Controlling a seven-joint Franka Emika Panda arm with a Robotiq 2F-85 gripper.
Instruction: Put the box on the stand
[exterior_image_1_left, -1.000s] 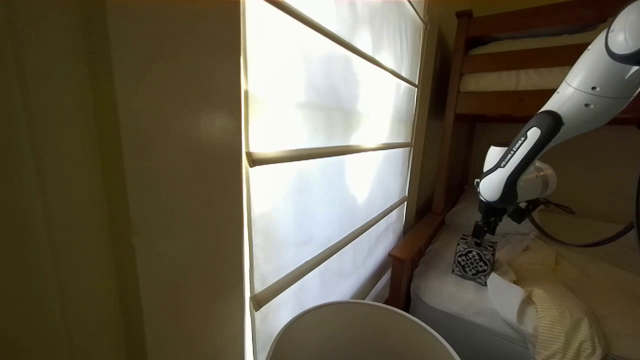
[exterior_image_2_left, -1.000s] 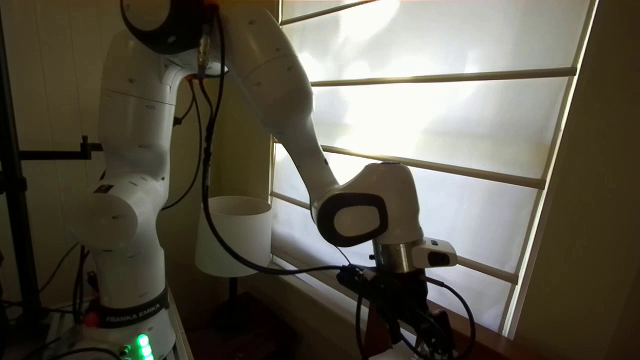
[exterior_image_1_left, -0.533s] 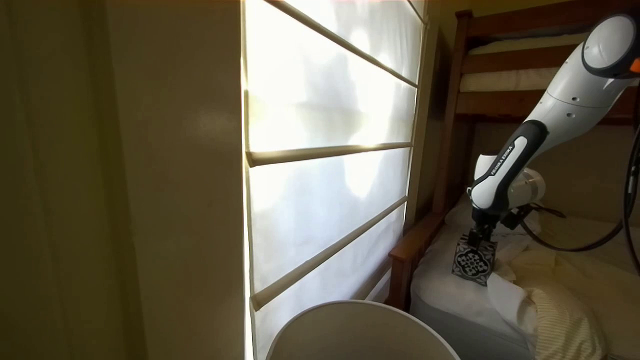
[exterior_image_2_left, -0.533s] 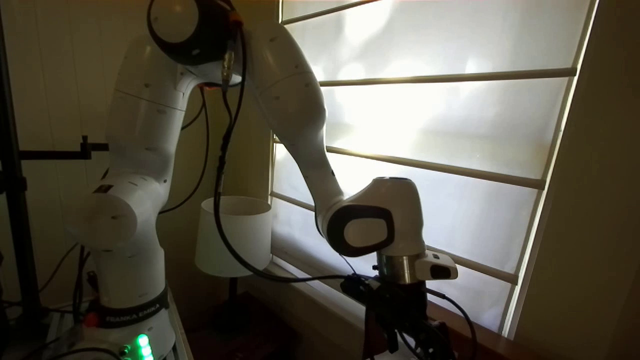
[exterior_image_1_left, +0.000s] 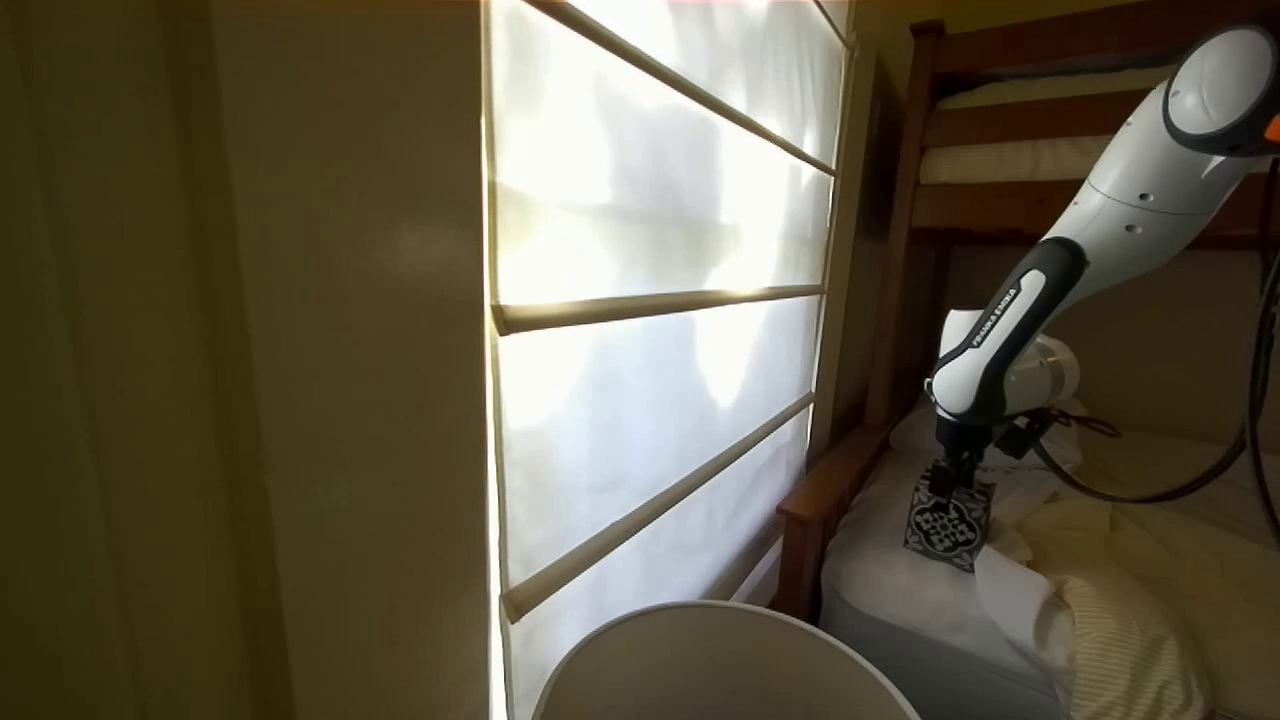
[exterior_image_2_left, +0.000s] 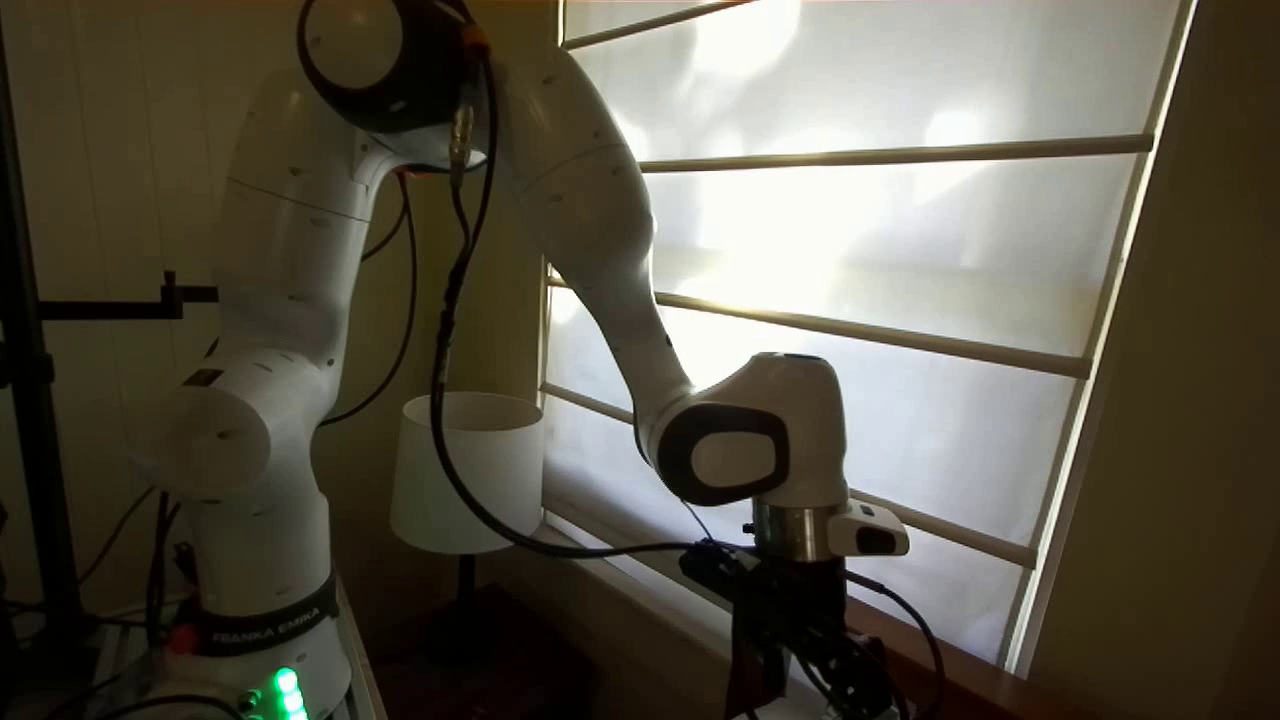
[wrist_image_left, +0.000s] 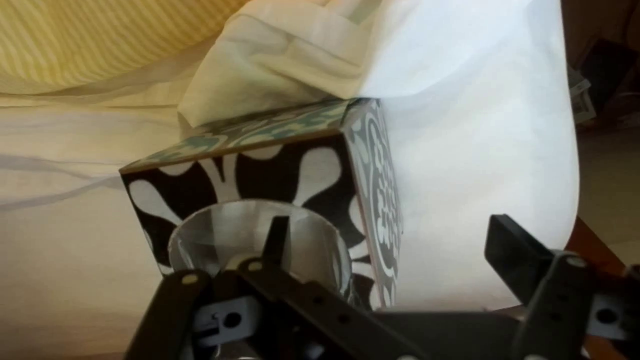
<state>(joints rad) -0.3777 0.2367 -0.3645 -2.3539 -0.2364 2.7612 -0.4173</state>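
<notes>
Gaping wide, the gripper (wrist_image_left: 389, 232) stands over the box (wrist_image_left: 270, 172), whose round hole (wrist_image_left: 240, 227) only the wrist view shows.

Arm (exterior_image_2_left: 590, 195) arches way up in an exterior view, end effector (exterior_image_2_left: 822, 672) at 5 o'clock, lamp (exterior_image_2_left: 467, 485) 8ish, blind (exterior_image_2_left: 960, 245) glowing at 2.

1. The jointed white-and-black robot arm (exterior_image_1_left: 1115, 215) sits a little lower than a second ago, and its rounded elbow (exterior_image_1_left: 1218, 82) now shows more fully in an exterior view.
2. The black two-fingered gripper (exterior_image_1_left: 952, 482) has come down with it, overlapping more of the white-and-black patterned, cube-shaped box (exterior_image_1_left: 948, 535) there.
3. The long black cable (exterior_image_2_left: 437, 400) has swung along.
4. I see the sunlit patches on the white fabric blind (exterior_image_1_left: 650, 240) changing shape.
</notes>
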